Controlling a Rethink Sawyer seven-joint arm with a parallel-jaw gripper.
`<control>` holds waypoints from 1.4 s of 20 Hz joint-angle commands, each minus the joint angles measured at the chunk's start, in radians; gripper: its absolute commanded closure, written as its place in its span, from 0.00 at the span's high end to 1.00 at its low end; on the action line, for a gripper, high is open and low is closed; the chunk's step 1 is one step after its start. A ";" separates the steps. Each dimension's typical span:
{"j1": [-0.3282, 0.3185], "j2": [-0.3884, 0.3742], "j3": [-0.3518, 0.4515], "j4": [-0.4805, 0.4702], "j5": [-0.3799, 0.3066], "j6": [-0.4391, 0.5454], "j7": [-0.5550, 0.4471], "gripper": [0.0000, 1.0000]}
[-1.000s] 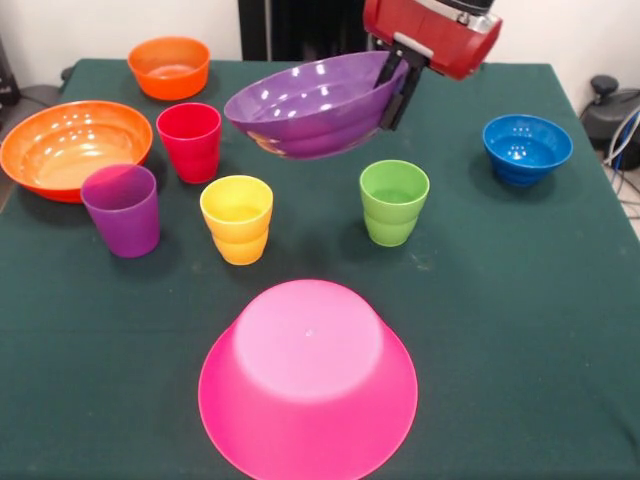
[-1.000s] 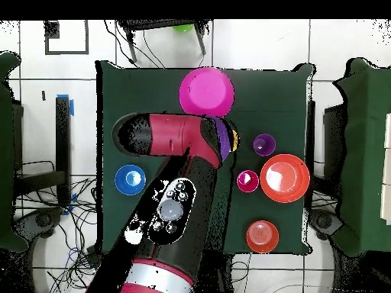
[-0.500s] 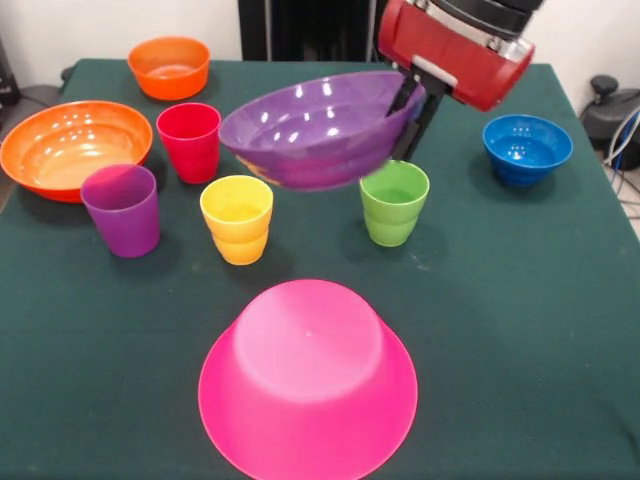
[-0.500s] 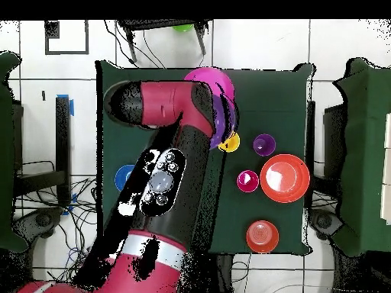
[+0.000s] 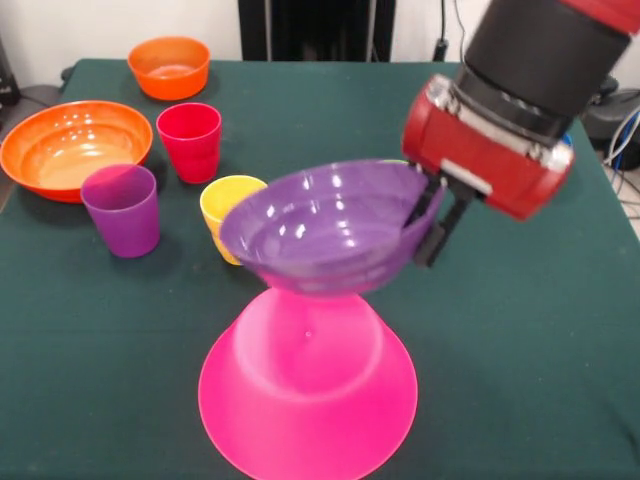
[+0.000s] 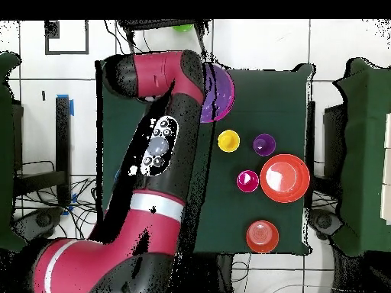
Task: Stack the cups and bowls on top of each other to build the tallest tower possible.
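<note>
My gripper [image 5: 429,224] is shut on the right rim of the medium purple bowl [image 5: 310,228], which it holds upright and slightly tilted left over the upturned pink bowl [image 5: 308,395]. I cannot tell whether the two bowls touch. In the overhead view the arm covers the gripper, and the purple bowl [image 6: 218,97] hides nearly all of the pink one. The yellow cup [image 5: 222,200] stands half hidden behind the purple bowl. The red cup [image 5: 189,140] and purple cup [image 5: 121,208] stand to the left. The green cup is hidden.
A large orange bowl [image 5: 70,145] sits at the left edge and a small orange bowl [image 5: 168,66] at the far left corner. The arm crosses the right half of the green table [image 5: 560,340]. Overhead, yellow cup [image 6: 228,140], purple cup [image 6: 264,144] and red cup [image 6: 247,181] cluster together.
The arm has carried the purple bowl forward, from above the cups to directly over the upturned pink bowl. The green cup and the blue bowl are now covered.
</note>
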 commanded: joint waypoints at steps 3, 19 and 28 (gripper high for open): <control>-0.005 0.151 0.002 -0.163 0.033 0.074 0.243 0.00; 0.009 0.188 -0.103 -0.138 0.054 0.059 0.284 0.00; 0.009 0.230 -0.119 -0.142 0.069 0.001 0.309 0.00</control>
